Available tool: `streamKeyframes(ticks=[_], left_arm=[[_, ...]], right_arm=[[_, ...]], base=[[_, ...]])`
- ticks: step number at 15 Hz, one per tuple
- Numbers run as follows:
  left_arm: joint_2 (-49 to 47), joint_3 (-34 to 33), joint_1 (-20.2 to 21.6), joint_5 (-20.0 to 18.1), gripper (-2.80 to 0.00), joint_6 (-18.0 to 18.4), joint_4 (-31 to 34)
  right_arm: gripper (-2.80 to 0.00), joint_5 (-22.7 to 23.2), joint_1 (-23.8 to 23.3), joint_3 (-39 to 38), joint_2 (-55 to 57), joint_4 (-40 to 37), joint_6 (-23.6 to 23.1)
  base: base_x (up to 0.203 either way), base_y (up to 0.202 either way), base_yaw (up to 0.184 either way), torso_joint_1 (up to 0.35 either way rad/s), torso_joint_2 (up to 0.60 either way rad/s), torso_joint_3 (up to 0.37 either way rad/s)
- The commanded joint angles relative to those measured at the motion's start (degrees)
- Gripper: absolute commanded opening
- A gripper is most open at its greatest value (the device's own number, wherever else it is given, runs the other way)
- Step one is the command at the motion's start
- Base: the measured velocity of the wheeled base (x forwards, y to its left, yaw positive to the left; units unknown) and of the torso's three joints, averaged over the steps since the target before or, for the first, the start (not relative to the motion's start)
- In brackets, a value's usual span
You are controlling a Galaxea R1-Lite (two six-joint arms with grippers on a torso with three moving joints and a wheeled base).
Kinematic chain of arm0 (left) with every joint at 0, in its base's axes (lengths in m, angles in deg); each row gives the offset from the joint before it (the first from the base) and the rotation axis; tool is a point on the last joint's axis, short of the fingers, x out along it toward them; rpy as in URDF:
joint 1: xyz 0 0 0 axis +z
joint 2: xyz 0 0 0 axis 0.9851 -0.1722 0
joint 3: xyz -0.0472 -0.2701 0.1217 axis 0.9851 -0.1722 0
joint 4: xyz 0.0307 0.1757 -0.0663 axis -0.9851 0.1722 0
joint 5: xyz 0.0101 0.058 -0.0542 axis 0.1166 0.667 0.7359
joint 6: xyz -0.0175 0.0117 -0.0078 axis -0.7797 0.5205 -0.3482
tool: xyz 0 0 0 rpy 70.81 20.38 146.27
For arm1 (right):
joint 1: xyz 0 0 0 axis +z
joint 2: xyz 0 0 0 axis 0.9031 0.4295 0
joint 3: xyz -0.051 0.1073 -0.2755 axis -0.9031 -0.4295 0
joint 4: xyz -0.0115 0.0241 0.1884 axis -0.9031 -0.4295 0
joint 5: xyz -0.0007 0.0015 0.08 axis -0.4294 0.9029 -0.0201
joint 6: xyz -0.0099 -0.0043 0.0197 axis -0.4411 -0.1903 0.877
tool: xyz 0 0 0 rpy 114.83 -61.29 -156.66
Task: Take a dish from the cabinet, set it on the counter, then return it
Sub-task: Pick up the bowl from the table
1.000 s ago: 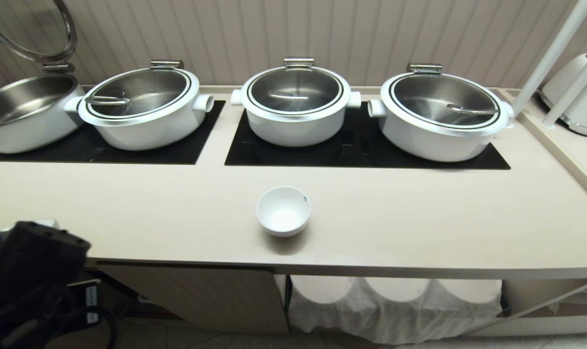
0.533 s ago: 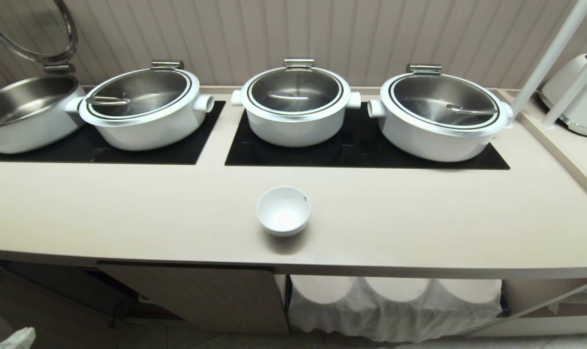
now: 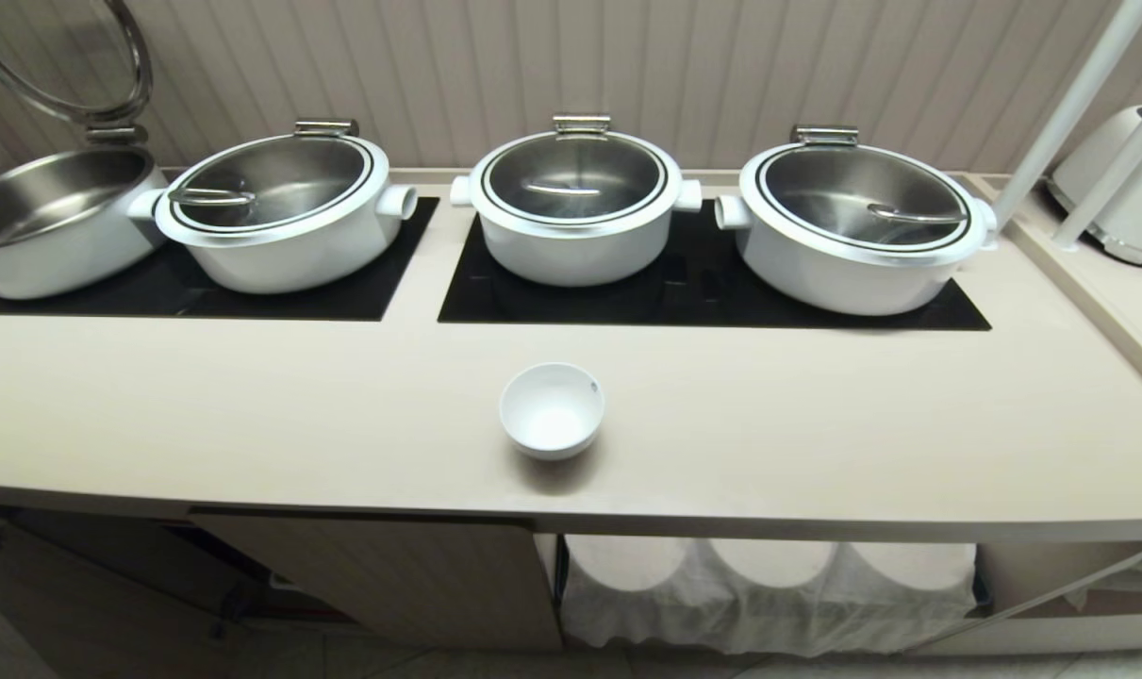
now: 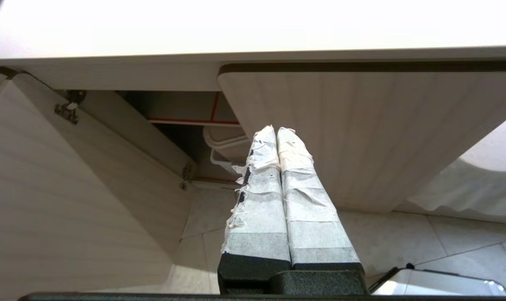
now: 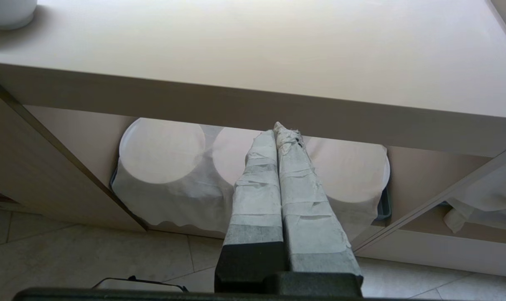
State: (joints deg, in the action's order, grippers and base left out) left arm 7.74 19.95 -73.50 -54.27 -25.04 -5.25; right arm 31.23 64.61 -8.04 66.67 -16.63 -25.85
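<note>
From the head view, the small white bowl (image 3: 552,411) is sitting upright on the cream counter (image 3: 816,434), near the front edge and well apart from the pots. Behind it, three big white lidded pots (image 3: 578,206) are sitting on black hob panels (image 3: 703,302), and a fourth pot (image 3: 47,222) at the far left is standing with its lid up. Below the counter, a cabinet door (image 3: 391,575) is hanging open, and a white cloth (image 3: 769,594) is lying over round things on a shelf. No arm is showing here.

From the left wrist view, the left gripper (image 4: 276,133) is hanging low in front of the cabinet (image 4: 361,133), holding nothing. Its two taped fingers (image 4: 261,196) are pressing together. Between two open doors, a shelf with a red stripe (image 4: 194,121) and some curved white things (image 4: 225,144) are peeking out.

From the right wrist view, the right gripper (image 5: 275,133) is hanging under the counter edge (image 5: 278,108), in front of the cloth-covered round things (image 5: 163,150). Its taped fingers (image 5: 257,188) are squeezing together too, with nothing in them. The bowl's foot (image 5: 8,12) is showing on the counter in the far corner.
</note>
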Motion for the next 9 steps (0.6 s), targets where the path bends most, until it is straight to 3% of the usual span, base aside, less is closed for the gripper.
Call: streamKeyframes(ticks=[1, 3, 5, 9], left_arm=[[0.5, 0.0, -0.8, -1.8, -2.8, 0.7, 1.8], [0.5, 0.0, -1.8, -2.4, -2.8, 4.5, 3.5], [3.7, 0.0, -5.1, -3.1, -2.8, 6.0, 3.6], [16.2, 0.0, -6.4, -7.2, -2.8, 8.1, 4.2]], right_arm=[[-2.8, 0.1, 0.0, 0.0, 0.0, 0.0, 0.0], [-2.8, 0.0, 0.0, 0.0, 0.0, 0.0, 0.0], [-2.8, 0.1, 0.0, 0.0, 0.0, 0.0, 0.0], [-2.8, 0.1, 0.0, 0.0, 0.0, 0.0, 0.0]], base=[[0.0, 0.0, 0.0, 0.0, 0.0, 0.0], [0.0, 0.0, 0.0, 0.0, 0.0, 0.0], [0.0, 0.0, 0.0, 0.0, 0.0, 0.0], [0.0, 0.0, 0.0, 0.0, 0.0, 0.0]])
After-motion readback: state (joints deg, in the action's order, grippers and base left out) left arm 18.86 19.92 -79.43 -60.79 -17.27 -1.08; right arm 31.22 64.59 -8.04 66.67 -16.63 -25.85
